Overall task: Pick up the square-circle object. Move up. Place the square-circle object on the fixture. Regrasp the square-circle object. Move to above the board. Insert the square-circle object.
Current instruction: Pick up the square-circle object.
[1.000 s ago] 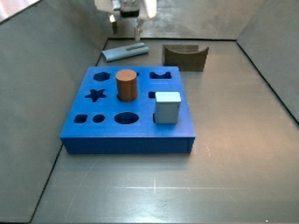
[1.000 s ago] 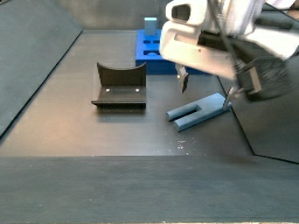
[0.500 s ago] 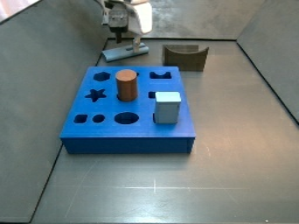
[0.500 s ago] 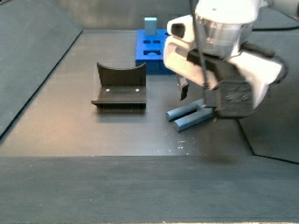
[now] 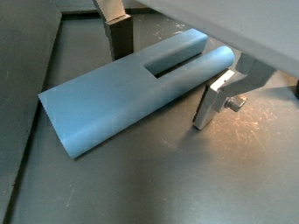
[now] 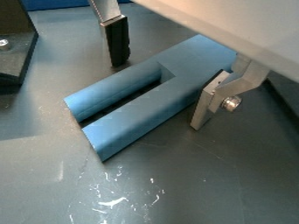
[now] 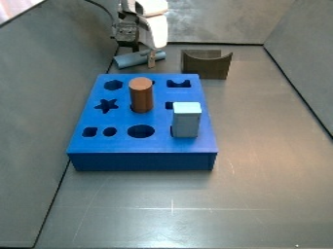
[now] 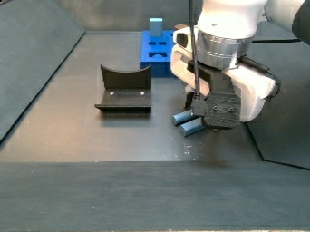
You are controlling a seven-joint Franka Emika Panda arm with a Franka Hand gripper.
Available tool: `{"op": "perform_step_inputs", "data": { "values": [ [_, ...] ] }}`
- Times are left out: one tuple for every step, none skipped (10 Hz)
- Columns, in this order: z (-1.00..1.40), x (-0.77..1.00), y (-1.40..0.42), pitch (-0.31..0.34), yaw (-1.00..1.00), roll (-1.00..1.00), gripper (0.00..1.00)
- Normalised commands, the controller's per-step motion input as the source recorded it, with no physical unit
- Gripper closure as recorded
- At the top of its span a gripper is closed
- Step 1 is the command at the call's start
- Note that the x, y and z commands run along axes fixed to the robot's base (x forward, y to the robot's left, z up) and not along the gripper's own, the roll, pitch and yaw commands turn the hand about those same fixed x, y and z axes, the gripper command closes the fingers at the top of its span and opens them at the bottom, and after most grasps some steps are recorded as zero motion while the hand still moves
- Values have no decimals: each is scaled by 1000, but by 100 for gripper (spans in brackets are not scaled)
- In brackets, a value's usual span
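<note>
Close the open gripper (image 6: 163, 74), straddling the flat-lying square-circle object (image 6: 146, 101) untouched, squarely across its width before lifting.

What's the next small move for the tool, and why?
Probably close the fingers. The tool is down at the floor, open, one finger on each side of the square-circle object, which lies flat between them, not yet gripped.

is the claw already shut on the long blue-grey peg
No, in both wrist views the claw stands open astride the square-circle object, gaps showing beside both fingers.
</note>
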Motion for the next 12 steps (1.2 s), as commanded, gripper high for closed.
{"op": "perform_step_inputs", "data": {
  "values": [
    [0, -11, 0, 0, 0, 19, 0],
    [0, 0, 0, 0, 0, 0, 0],
    [0, 0, 0, 0, 0, 0, 100],
    [0, 0, 0, 0, 0, 0, 100],
    [0, 0, 0, 0, 0, 0, 100],
    [0, 0, 0, 0, 0, 0, 100],
    [0, 0, 0, 0, 0, 0, 100],
    [0, 0, 0, 0, 0, 0, 100],
    [0, 0, 0, 0, 0, 0, 100],
    [0, 0, 0, 0, 0, 0, 100],
    [0, 0, 0, 0, 0, 0, 100],
    [0, 0, 0, 0, 0, 0, 100]
  ]
}}
